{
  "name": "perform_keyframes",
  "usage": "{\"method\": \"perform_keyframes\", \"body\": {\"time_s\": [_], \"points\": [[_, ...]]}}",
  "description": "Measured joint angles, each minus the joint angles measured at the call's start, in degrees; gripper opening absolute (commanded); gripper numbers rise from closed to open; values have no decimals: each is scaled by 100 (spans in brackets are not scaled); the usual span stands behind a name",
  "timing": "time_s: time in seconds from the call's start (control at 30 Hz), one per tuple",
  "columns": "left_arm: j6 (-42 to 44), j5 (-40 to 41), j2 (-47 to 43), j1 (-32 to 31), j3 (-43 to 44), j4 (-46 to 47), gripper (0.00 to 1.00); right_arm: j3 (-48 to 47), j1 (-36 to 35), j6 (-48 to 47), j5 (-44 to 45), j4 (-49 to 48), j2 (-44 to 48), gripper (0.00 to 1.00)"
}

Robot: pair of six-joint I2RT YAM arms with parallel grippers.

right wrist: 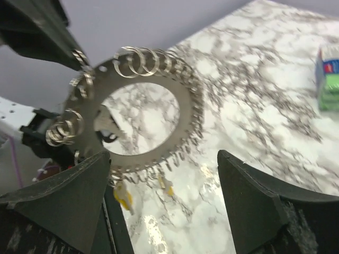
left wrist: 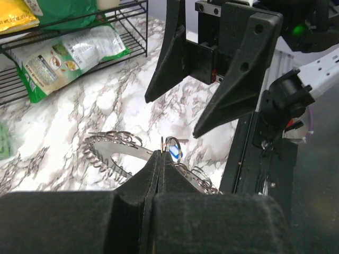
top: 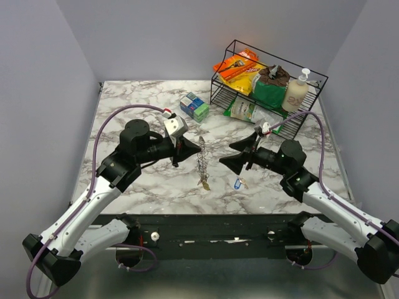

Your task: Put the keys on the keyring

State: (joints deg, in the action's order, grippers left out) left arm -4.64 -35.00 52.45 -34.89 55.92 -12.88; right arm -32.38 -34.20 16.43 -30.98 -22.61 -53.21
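Bright, even light falls from above, leaving only soft, short shadows on the marble table (top: 124, 118). In the right wrist view the keyring (right wrist: 185, 114) is smeared with blur and a glare patch shines on the table beside it; the left gripper's near fingers (left wrist: 106, 222) are out of focus

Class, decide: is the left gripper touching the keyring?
Touching. The left wrist view shows the left gripper shut on the keyring, pinching its edge.
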Motion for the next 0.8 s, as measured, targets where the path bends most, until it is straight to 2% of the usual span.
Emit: {"method": "perform_keyframes", "body": {"time_s": [0.27, 0.4, 0.8], "points": [[828, 267, -59, 0, 111, -758, 0, 413, 0, 164, 1469, 841, 267, 90], [1211, 435, -251, 0, -20, -811, 0, 601, 2, 352, 2031, 1202, 387, 90], [2111, 566, -1019, 0, -879, -490, 0, 748, 2, 872, 2726, 1989, 374, 89]]}}
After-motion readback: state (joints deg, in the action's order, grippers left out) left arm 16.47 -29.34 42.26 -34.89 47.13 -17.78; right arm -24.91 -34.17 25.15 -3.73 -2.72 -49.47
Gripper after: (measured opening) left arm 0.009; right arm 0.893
